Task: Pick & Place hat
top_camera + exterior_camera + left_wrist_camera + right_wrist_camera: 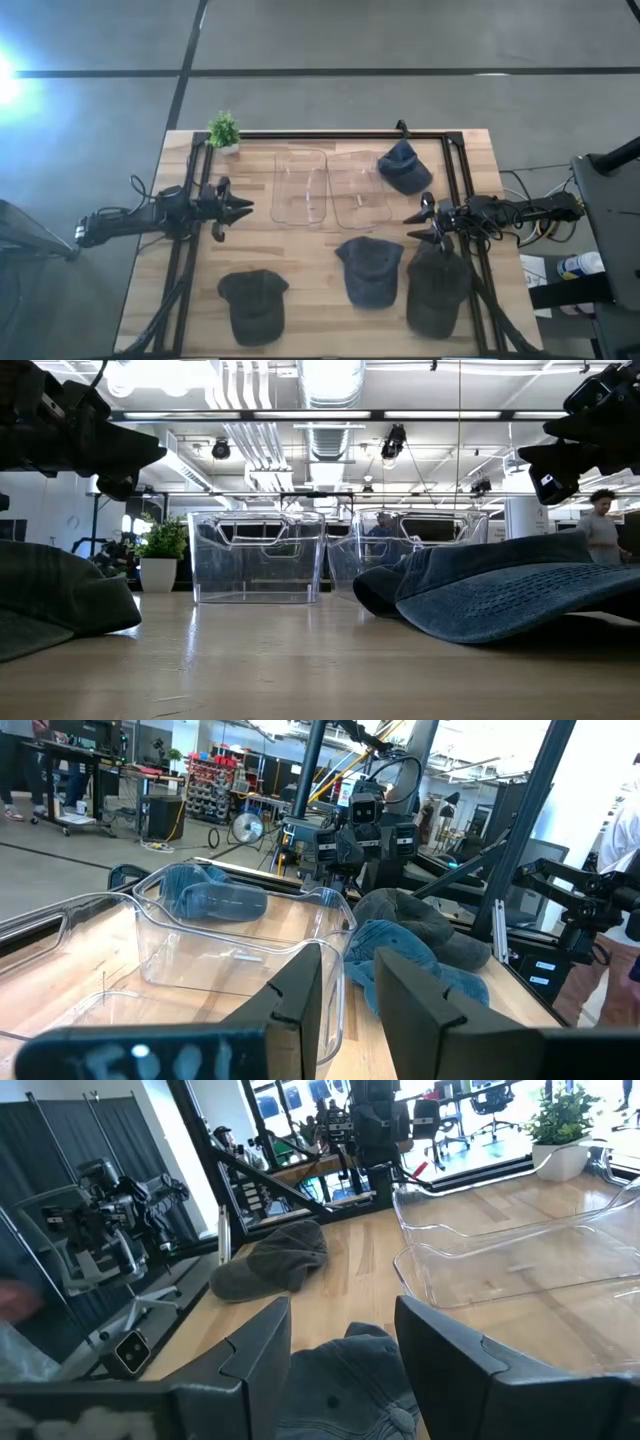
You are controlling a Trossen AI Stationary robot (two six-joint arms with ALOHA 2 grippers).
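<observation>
Four hats lie flat on the wooden table: a blue one (404,166) at the far right, a blue-grey one (369,268) near the middle front, a dark grey one (252,303) at the front left and another dark grey one (437,285) at the front right. My left gripper (240,208) hovers level at the table's left, open and pointing right, with nothing between its fingers (300,1005). My right gripper (415,225) hovers level at the right, open and pointing left. It stands above the dark grey hat (350,1380) at the front right and clear of it.
Two clear plastic bins (300,187) (360,190) stand side by side at the table's middle, between the grippers. A small potted plant (224,130) sits at the far left corner. A black frame (455,180) runs along the table's edges. A person (603,525) stands in the room beyond.
</observation>
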